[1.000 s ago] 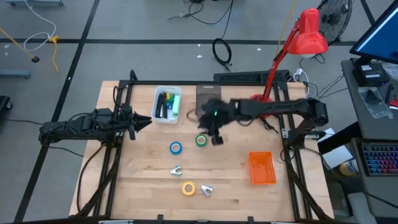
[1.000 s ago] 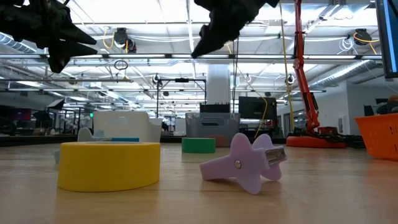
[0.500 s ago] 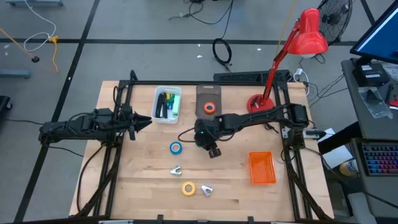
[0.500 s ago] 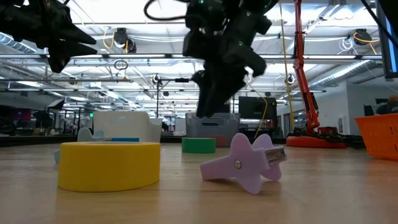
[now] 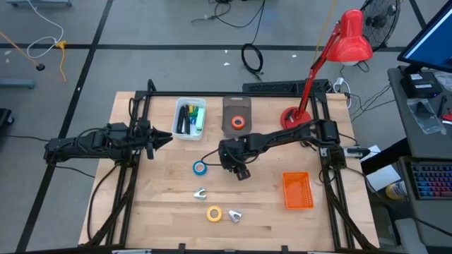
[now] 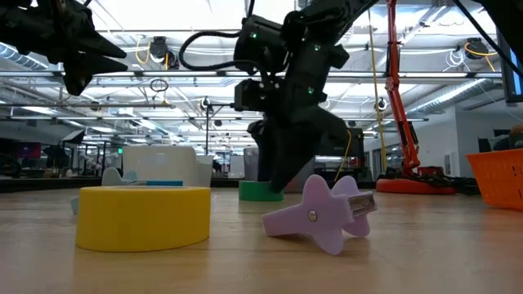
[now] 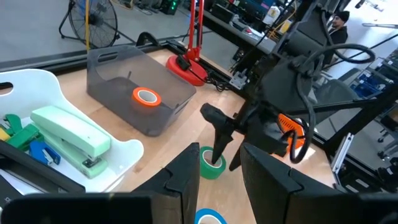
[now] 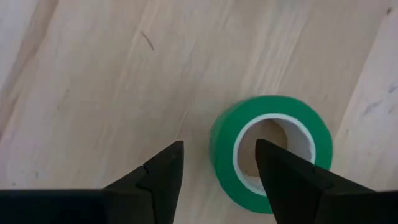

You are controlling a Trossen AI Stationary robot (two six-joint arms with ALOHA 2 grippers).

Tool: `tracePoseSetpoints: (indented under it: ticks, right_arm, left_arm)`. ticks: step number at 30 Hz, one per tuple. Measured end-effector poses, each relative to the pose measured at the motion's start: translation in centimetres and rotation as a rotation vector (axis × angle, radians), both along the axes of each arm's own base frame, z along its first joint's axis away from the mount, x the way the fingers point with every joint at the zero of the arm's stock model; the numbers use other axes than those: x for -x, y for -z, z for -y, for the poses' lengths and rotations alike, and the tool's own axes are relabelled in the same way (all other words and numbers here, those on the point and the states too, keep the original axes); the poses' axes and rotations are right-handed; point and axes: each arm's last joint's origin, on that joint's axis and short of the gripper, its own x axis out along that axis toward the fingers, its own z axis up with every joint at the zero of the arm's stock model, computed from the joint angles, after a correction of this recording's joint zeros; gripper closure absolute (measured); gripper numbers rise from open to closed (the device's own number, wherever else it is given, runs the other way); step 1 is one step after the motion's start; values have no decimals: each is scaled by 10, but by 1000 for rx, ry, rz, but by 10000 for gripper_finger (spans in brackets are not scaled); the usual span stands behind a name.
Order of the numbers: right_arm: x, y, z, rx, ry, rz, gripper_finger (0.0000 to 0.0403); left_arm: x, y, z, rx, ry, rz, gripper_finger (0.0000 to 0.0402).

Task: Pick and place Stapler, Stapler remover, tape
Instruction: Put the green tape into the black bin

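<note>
The green tape roll (image 8: pixel 272 152) lies flat on the wood near the table's middle. My right gripper (image 8: pixel 217 146) is open and low over it, pointing down; one finger (image 7: pixel 217 146) stands over the ring's hole and the other outside its wall. In the high view the right gripper (image 5: pixel 229 161) hides this roll. The blue roll (image 5: pixel 200 168) and yellow roll (image 5: pixel 214 213) lie flat on the table, and the orange roll (image 5: pixel 239 122) lies in the grey bin. Two staple removers (image 5: pixel 200 192), (image 5: pixel 235 215) rest on the wood. A green stapler (image 7: pixel 71 134) lies in the white tray. My left gripper (image 5: pixel 159 137) waits open at the left edge. My right gripper straddles the green roll's wall (image 8: pixel 227 146) from above, one finger over the hole and one outside. I cannot tell whether either finger touches the roll, which lies flat on the table.
The white tray (image 5: pixel 176 130) and the grey bin (image 5: pixel 227 106) stand at the far side, and an orange basket (image 5: pixel 297 190) sits near the right edge. A red desk lamp's base (image 5: pixel 291 116) stands at the far right. There is bare wood near the front edge.
My right gripper has come from beside the grey bin toward the near edge and down onto the green roll, ending low over it with its fingers pointing down. The orange roll in the bin has come into sight. The left arm has kept still.
</note>
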Motion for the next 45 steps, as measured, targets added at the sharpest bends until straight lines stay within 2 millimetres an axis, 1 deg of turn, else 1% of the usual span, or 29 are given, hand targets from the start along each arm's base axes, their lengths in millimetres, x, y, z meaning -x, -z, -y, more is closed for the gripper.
tracePoseSetpoints:
  ticks: [5, 8, 11, 18, 19, 22, 24, 26, 29, 32, 35, 38, 41, 43, 45]
  right_arm:
    - [-3, 11, 0, -3, -3, -18, 221]
    - [-2, 10, -2, 3, -5, -23, 234]
    - [-2, 11, -4, 6, -10, -22, 262]
    - [-2, 10, -4, 2, -11, -18, 360]
    - [-2, 10, -4, 2, -11, -18, 368]
    - [-1, 4, -4, -1, -11, -9, 368]
    - [1, -9, -4, -5, -12, 24, 368]
    - [3, -27, -4, -6, -11, 81, 368]
    - [11, -60, -4, -10, 0, 176, 368]
    - [20, -99, 4, -9, 48, 317, 368]
    - [28, -136, 18, 93, 152, 497, 368]
    - [36, -166, 35, 229, 263, 656, 368]
    - [40, -184, 56, 309, 346, 768, 368]
    - [43, -188, 73, 324, 392, 793, 368]
    - [46, -186, 90, 311, 439, 784, 368]
  left_arm:
    - [0, 0, 0, -6, 0, -1, 284]
    - [0, 0, 0, -8, 0, -3, 284]
    - [0, 0, 0, -9, 0, -2, 284]
    - [0, 0, 0, -17, -4, -4, 284]
    - [0, 0, 0, -17, -4, -4, 284]
    - [0, 0, 0, -17, -4, -4, 284]
    - [0, 0, 0, -17, -5, -4, 284]
    - [0, 0, 0, -17, -5, -4, 284]
    - [0, 0, 0, -17, -6, -4, 284]
    - [0, 0, 0, -17, -6, -4, 284]
    - [0, 0, 0, -24, -4, -6, 284]
    - [0, 0, 0, -32, -3, -7, 284]
    - [0, 0, 0, -32, -4, -6, 284]
    - [0, 0, 0, -32, -4, -6, 284]
    - [0, 0, 0, -31, -4, -5, 284]
